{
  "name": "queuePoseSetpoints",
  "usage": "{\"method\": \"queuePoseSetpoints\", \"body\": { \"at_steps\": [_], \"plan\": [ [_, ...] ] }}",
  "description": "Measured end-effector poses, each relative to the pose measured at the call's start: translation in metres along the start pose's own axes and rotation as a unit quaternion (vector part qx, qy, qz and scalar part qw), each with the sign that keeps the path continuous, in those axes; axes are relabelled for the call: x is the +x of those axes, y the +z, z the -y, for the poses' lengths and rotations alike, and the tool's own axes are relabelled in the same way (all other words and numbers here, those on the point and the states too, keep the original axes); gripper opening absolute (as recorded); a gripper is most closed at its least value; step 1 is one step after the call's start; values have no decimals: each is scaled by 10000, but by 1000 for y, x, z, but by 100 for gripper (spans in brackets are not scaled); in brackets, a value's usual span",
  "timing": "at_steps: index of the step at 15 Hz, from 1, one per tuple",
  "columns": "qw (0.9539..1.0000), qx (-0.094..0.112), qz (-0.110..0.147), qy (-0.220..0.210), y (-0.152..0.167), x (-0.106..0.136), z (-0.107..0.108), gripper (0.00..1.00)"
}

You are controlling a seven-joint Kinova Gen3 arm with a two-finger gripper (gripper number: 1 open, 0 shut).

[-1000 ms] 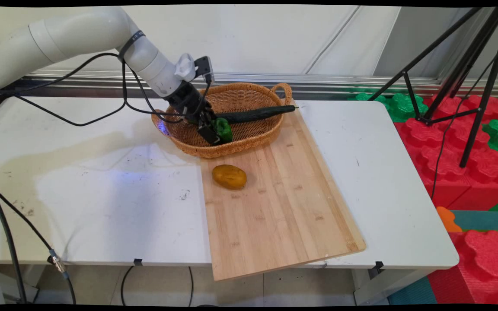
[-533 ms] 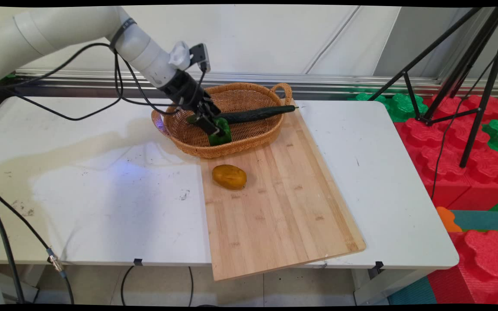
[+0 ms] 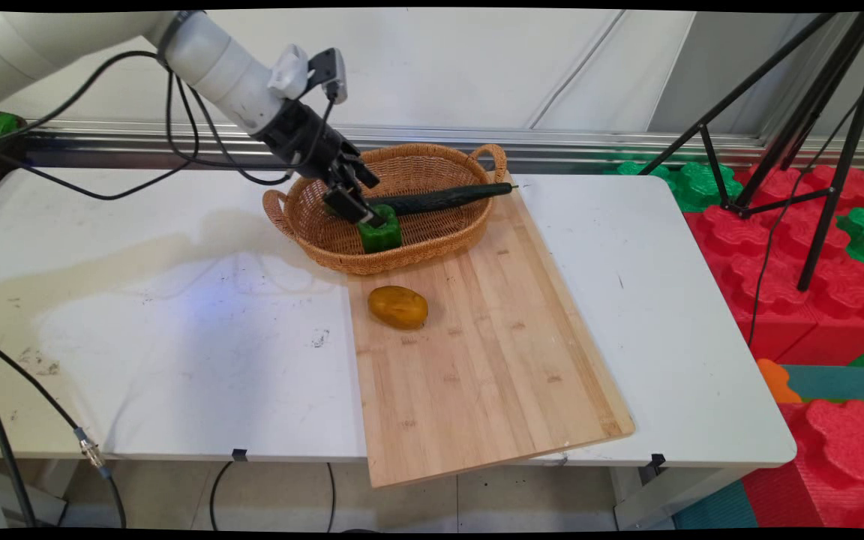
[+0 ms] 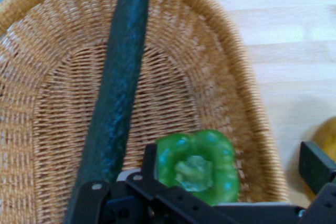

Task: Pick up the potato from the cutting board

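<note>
Now the gripper [image 3: 366,215] is open above the green pepper [image 3: 380,232], which is resting in the near side of the wicker basket [image 3: 432,232], beside the long cucumber [image 3: 439,199] that is lying across it; the potato [image 3: 397,307] is sitting on the wooden board [image 3: 477,360] just below

White rounded arm links [image 3: 214,56], glossy, tapering to a black wrist. Black cables [image 3: 177,142] loop beneath, strapped by a dark band. Black pincer [image 3: 361,214], bare screws on linkage [image 4: 94,186]; small grey camera module [image 3: 327,67].
</note>
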Motion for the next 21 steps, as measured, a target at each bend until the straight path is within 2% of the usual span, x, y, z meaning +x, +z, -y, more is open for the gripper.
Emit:
{"method": "queuePoseSetpoints", "body": {
  "at_steps": [5,10,15,21],
  "plan": [
    [9999,-138,-27,56,-21,-2,-22,100],
    [9995,-296,55,71,-31,-8,-52,100],
    [9994,-316,150,-36,-25,-6,-73,100],
    [9988,-240,357,-242,-4,-3,-92,100]
  ]
}}
